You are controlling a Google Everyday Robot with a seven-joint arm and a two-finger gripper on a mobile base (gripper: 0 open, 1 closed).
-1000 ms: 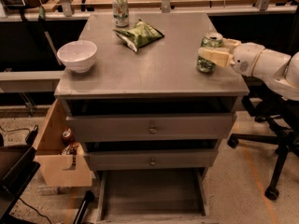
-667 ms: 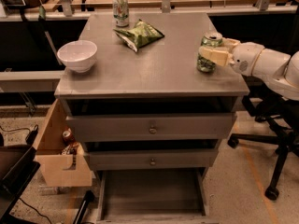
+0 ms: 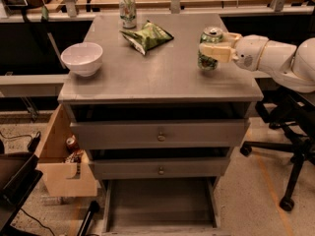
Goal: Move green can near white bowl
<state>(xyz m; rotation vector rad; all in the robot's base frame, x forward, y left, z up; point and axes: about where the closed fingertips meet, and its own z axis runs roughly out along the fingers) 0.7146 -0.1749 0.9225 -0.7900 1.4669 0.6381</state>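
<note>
Pincer [image 3: 212,44] around green can [image 3: 208,62]; label unreadable

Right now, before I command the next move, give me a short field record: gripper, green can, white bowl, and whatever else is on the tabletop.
gripper: over the right side of the tabletop, reaching in from the right, closed on the green can
green can: upright, held, near the right edge
white bowl: upright, left front of the top, far from the can
snack bag: lying back of centre, between can and bowl
pale can: upright at the back edge
status: can not yet near bowl
</note>
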